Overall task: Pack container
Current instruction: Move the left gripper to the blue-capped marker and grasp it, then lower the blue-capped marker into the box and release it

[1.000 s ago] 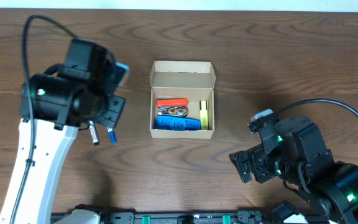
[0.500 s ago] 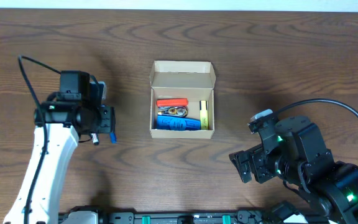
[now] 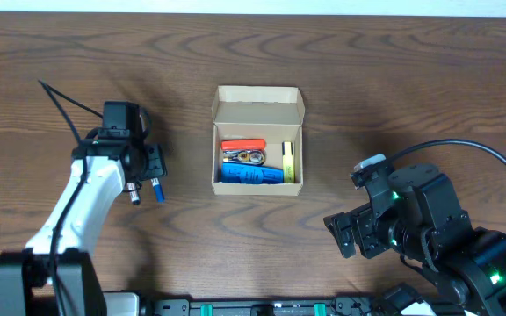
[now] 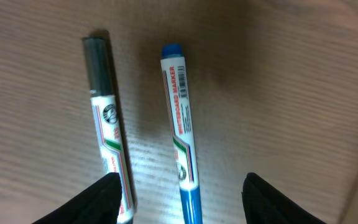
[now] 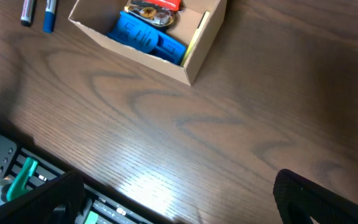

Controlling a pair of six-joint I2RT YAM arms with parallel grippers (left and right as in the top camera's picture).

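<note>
Pickup step, by the look of it: left fingers (image 3: 145, 174) hang over two markers lying side by side on the bench (image 3: 411, 79) just left of the box (image 3: 258, 107). They're spread apart w/ the blue marker (image 4: 180, 124) btwn them and the black-capped marker (image 4: 107, 130) right by the outer finger, nothing gripped yet. Box sits mid-bench, flap lid up at its far side, and holds a blue thing (image 3: 249, 175), an orange thing (image 3: 242, 145), a yellow strip (image 3: 287, 161) & some metal bits. Right fingers (image 3: 345, 235) are wide apart, holding nothing, well to the right of the box and nearer the robot's side. Next move prob. calls for dropping straight down and closing on the blue marker only, w/o catching the black one. Then lift, carry it right to over the box & let go in whatever room's left. Markers lie close together, so centring matters.
</note>
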